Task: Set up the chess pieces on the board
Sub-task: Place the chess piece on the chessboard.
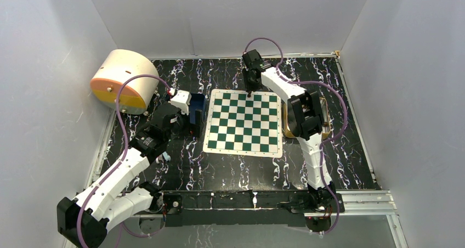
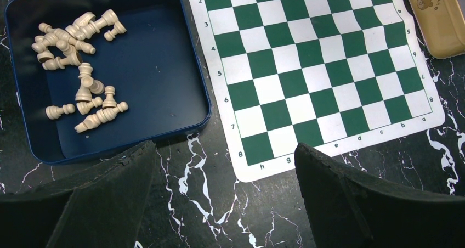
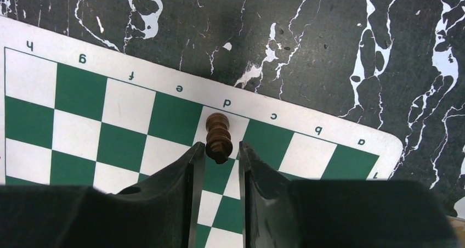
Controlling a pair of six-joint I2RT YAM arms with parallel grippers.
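Observation:
The green and white board [image 1: 244, 122] lies mid-table and also shows in the left wrist view [image 2: 329, 67] and the right wrist view [image 3: 109, 122]. One dark brown chess piece [image 3: 219, 135] stands upright on the d-file square at the board's far edge. My right gripper [image 3: 219, 148] sits around its top with the fingers narrowly apart and a thin gap at the right finger [image 3: 247, 155]; it is at the board's far edge [image 1: 251, 89]. My left gripper [image 2: 225, 149] is wide open and empty, above the table between a blue tray and the board's corner.
The blue tray [image 2: 192, 50] left of the board holds several cream-coloured chess pieces [image 2: 82, 67]. A gold tin [image 2: 438, 17] lies right of the board, partly under the right arm [image 1: 329, 122]. A round cream and orange object [image 1: 120, 80] stands at the back left.

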